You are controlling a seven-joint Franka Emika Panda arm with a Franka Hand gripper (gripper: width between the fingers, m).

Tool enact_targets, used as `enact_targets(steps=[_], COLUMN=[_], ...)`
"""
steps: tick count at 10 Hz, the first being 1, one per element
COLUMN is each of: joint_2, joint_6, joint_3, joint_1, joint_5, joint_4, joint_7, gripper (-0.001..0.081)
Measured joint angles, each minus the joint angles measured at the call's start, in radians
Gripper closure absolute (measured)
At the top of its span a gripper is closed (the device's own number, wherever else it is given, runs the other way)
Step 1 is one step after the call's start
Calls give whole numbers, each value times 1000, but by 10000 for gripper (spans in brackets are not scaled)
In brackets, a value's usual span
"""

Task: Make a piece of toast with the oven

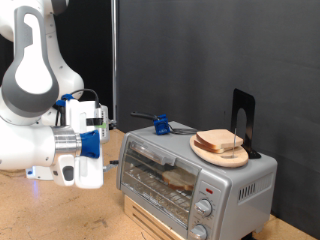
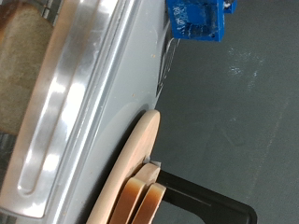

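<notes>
The gripper (image 1: pixel 82 172) sits at the lower left of the exterior view, just beside the oven (image 1: pixel 190 180), level with its door handle (image 1: pixel 150 155). Jaws? Open. Inside, behind the glass, a brownish slice, likely the piece of toast (image 1: pixel 181 180), lies on the rack. Door looks shut. On the oven's top, right of centre, a wooden plate (image 1: pixel 222 152) carries more bread (image 1: pixel 220 141), with a blue part (image 1: pixel 160 125) further left and a black stand (image 1: pixel 243 122) at the right. Any work on the door wants a square, level approach. Open tabletop lies left; the knobs (image 1: pixel 203 208) crowd the lower right.
</notes>
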Motion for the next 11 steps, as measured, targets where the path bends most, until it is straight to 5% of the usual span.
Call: enact_targets(steps=[3,5,8,11], joint_2=[11,60,147,290], joint_6=[-60,59,272,266], joint_3=[-10,-12,7,22], joint_1=[-2,3,29,34], joint_5=[-79,-53,7,17], joint_4=[26,73,149,304], joint_7=[181,260,157,156], gripper=[-2,-2,-2,-2])
